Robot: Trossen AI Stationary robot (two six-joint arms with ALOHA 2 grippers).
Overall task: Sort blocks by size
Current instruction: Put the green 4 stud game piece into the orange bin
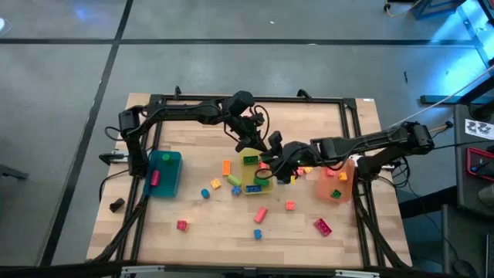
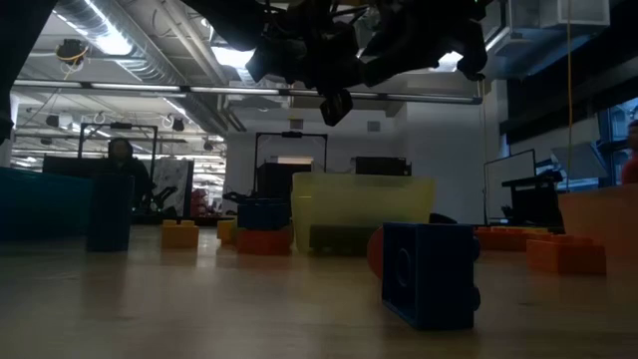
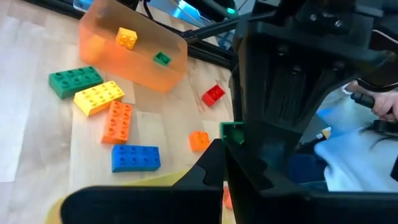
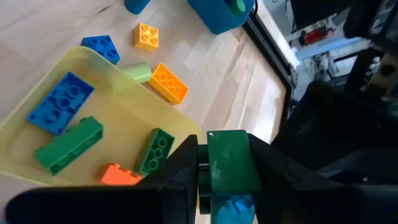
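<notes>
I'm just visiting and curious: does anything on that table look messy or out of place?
Loose blocks lie scattered over the wooden table, outside the three bins. Nothing looks broken or spilled. The right gripper pinches a green block above the yellow bin.

A robotics lab or workshop: a wooden table (image 1: 208, 220) in a black metal frame (image 1: 255, 99) stands on a grey concrete floor (image 1: 231, 23) marked with dark lines. At table height, the low view takes in exposed ceiling ducts (image 2: 150, 60) and strip lights (image 2: 110, 35) at upper left, dark equipment racks (image 2: 289, 165) at centre and a monitor (image 2: 506, 179) at right.
</notes>
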